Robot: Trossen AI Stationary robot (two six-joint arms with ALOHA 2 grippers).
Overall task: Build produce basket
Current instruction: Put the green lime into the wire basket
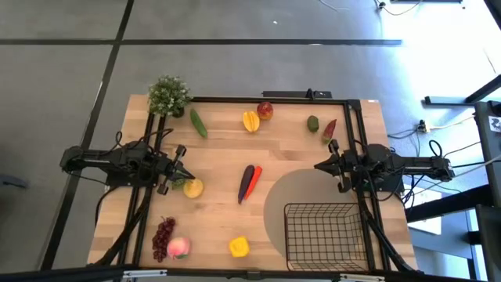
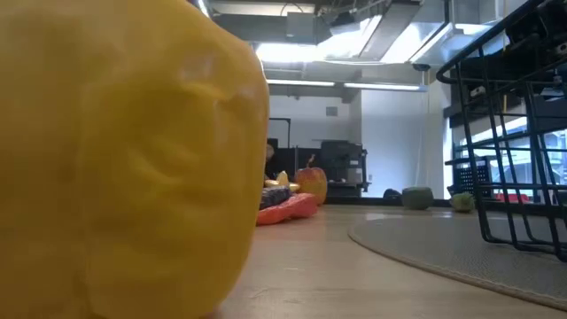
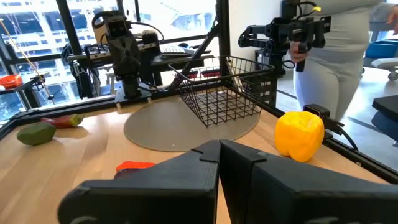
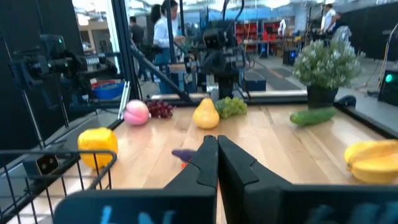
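The left pincer (image 1: pixel 185 173), its jaws closed on nothing, hangs beside the yellow lemon (image 1: pixel 193 188); the right pincer (image 1: pixel 319 166), likewise closed and empty, is just beyond the black wire-mesh basket (image 1: pixel 325 235) near the bench's (image 1: pixel 219 227) right front corner. Nothing lies in the basket, so all the produce remains to be loaded. Only the low view hides most of it, behind the blocky yellow pepper (image 2: pixel 115 159).

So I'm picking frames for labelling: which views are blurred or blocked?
Low view: the yellow pepper sits against the lens, blurred, hiding the left half. Left wrist view: the basket is sharp. High view: even light, nothing blocked.
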